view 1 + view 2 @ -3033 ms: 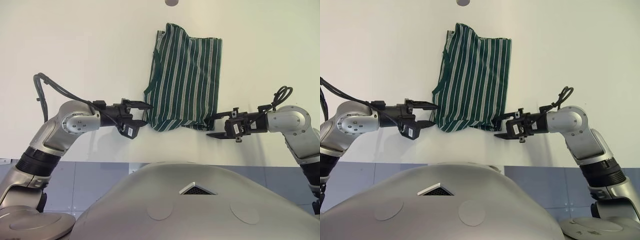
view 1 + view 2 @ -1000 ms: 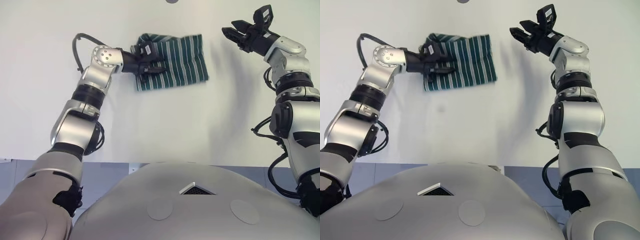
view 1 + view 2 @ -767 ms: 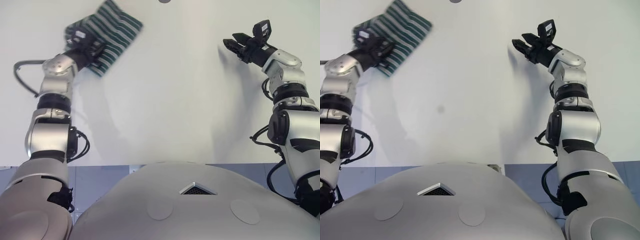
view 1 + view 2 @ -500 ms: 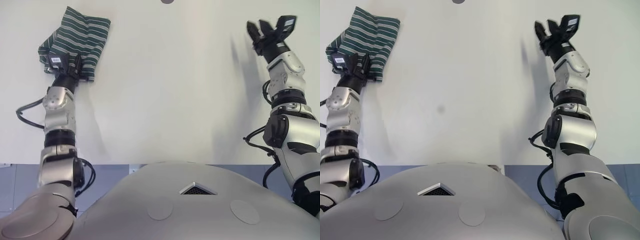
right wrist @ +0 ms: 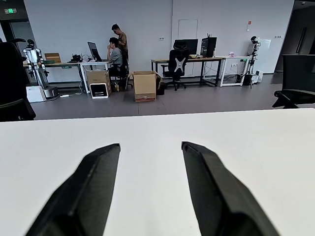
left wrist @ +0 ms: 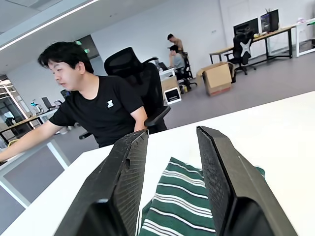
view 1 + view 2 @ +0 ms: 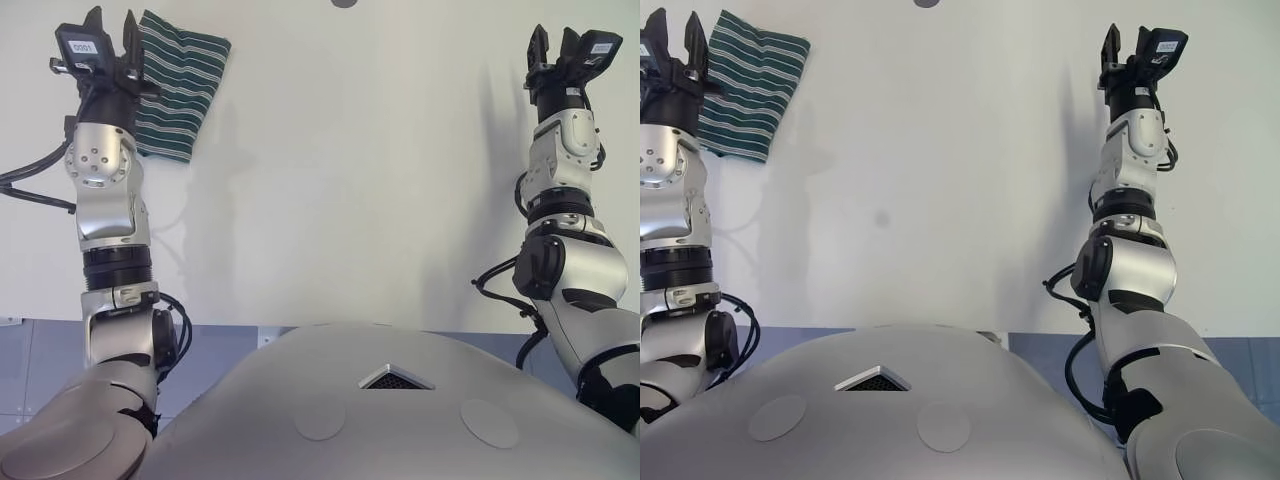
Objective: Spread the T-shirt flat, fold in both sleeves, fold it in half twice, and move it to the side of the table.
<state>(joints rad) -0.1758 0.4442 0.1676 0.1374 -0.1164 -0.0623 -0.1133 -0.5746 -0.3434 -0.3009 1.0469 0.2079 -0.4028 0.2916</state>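
Folded T-shirt (image 7: pixel 181 86) lies, seemingly flat, on white table (image 7: pixel 380 180); office desks (image 5: pixel 216 59) beyond.

White table (image 5: pixel 157 137), grey office floor (image 5: pixel 197 101), desks with monitors (image 5: pixel 231 59), black chairs (image 5: pixel 176 68), cardboard boxes (image 5: pixel 144 84), ceiling light strip (image 6: pixel 49 23)

L gripper (image 7: pixel 112 20) fingers (image 6: pixel 123 182) stand apart, w/ the folded T-shirt (image 6: pixel 179 199) lying just ahead of and below the gap, an obstacle on that line. R gripper (image 5: pixel 150 191) fingers are also spread, w/ flat white table (image 5: pixel 147 132) ahead of the tips. A wide stretch of tabletop btw the two grippers gives room to pass.
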